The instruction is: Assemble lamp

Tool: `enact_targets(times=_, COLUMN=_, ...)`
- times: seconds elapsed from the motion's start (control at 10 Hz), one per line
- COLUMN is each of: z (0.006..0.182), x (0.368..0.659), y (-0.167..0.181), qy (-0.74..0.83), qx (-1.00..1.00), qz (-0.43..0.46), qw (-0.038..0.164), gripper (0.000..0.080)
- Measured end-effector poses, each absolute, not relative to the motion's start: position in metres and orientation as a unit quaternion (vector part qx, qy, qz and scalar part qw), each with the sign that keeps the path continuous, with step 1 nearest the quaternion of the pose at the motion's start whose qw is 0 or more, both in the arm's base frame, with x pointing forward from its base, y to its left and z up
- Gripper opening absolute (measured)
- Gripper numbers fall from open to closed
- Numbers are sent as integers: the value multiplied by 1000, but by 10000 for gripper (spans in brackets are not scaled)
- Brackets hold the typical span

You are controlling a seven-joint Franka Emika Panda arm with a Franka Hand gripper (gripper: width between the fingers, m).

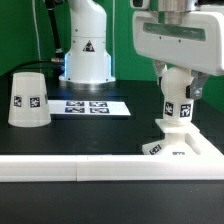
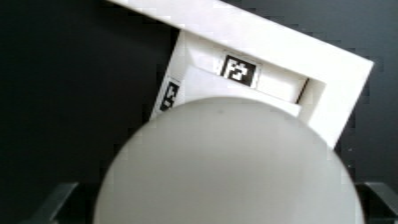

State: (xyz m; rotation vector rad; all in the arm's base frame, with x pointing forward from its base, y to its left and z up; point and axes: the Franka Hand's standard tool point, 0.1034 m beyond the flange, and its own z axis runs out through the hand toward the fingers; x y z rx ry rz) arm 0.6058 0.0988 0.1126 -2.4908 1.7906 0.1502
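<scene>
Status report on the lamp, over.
Gripper: jaws shut on bulb. Bulb upright over base. Shade stands apart. Nothing in the way.

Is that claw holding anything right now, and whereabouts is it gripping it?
Yes: the gripper holds the bulb by its round ball end, one finger on each side, neck pointing down toward the base.

No readable text; tags on shade (image 1: 29, 100), bulb (image 1: 180, 105), base (image 1: 190, 148), marker board (image 1: 92, 106).
</scene>
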Motion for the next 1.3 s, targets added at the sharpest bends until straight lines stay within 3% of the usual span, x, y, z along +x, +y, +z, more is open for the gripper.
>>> enact_targets(times=0.3, z=112, x=606, y=101, qy=618, qx=-784, qz=51, qw=35, gripper=580)
enact_targets(times=0.4, z=112, x=606, y=102, qy=599, qx=-799, qz=49, qw=34, gripper=670)
enact_targets(times=0.5, z=113, x=606, y=106, qy=577, qx=-815, qz=45, qw=36, gripper=694)
enact_targets(times=1.3, z=116, x=604, y=115, qy=257, qx=-965, qz=11, qw=52, gripper=699)
